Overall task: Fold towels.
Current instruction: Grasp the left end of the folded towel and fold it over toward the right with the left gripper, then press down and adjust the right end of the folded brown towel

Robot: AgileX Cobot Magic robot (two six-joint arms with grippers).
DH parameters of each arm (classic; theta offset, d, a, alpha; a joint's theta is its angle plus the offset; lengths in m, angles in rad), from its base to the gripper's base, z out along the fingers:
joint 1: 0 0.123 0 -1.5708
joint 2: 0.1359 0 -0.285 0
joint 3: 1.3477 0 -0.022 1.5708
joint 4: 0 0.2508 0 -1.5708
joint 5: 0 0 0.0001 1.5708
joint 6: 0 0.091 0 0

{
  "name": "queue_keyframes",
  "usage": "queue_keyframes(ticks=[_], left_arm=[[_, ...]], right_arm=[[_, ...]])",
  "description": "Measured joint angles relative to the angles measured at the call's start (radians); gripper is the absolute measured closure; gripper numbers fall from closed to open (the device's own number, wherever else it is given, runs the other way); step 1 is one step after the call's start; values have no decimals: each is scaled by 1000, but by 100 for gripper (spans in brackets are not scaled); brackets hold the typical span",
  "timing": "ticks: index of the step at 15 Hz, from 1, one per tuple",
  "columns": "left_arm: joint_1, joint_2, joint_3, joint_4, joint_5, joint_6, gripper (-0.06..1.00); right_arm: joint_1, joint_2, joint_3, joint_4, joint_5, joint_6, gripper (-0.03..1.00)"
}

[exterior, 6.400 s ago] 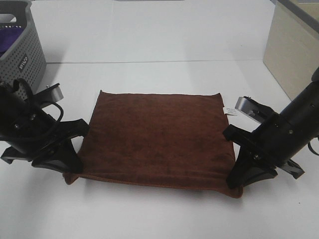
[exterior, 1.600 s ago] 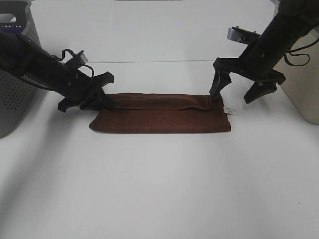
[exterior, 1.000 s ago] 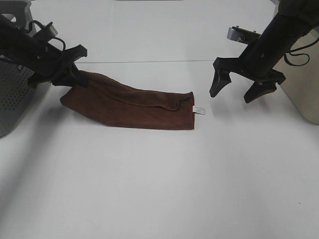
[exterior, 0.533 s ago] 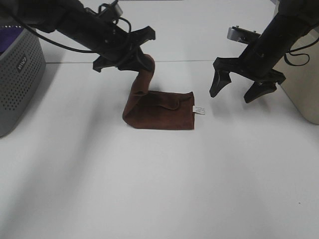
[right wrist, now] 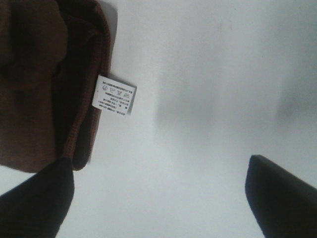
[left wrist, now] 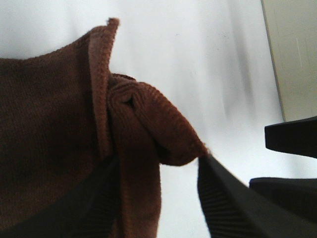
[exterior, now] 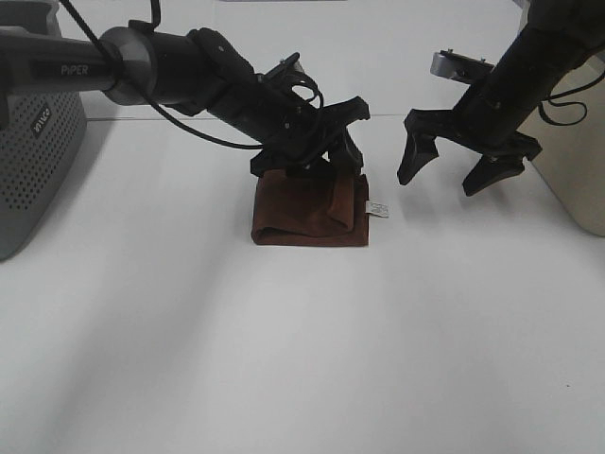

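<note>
At the far edge of the folded towel point(exterior: 307, 213), toward its right-hand corner, my left jaws are opening around a bunched roll of brown hem, which humps up between the two pads point(left wrist: 223, 198) in the left wrist view. My left arm point(exterior: 189, 80) reaches across from the left side of the table point(exterior: 302, 369) to release that hem on the stack. My right jaws stand spread wide and grasp nothing, hanging above bare table just to the right of the towel and apart from it. The towel lies near the middle of the table as a small, thick rectangle of several layers, with its white care label point(exterior: 376, 209) poking out on the side nearest the right jaws. A grey perforated basket point(exterior: 38, 142) sits at the table's left edge, well apart from the work. I judge this to be the crosswise fold, one end laid over the other and just being let go. The next move, as I read it, calls for lifting the left jaws clear without dragging the top layer. The hump may need flattening.
</note>
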Motion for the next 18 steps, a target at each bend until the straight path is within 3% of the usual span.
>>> queue_keyframes(ticks=[3,8,11,14,16,18], left_arm=[[2,0,-5,-27,-3,-3,23],[106,1,-104,-58,122,-3,20],[201,1,-153,55,230,2,20],[246,1,-154,183,293,1,20],[248,1,-155,248,319,-7,20],[248,1,-155,298,326,-23,20]], right_arm=[[0,0,0,5,-1,0,7],[0,0,0,97,14,-27,7],[0,0,0,387,75,-231,8],[2,1,0,720,101,-431,9],[21,38,-26,811,103,-476,9],[73,110,-67,825,102,-480,9]])
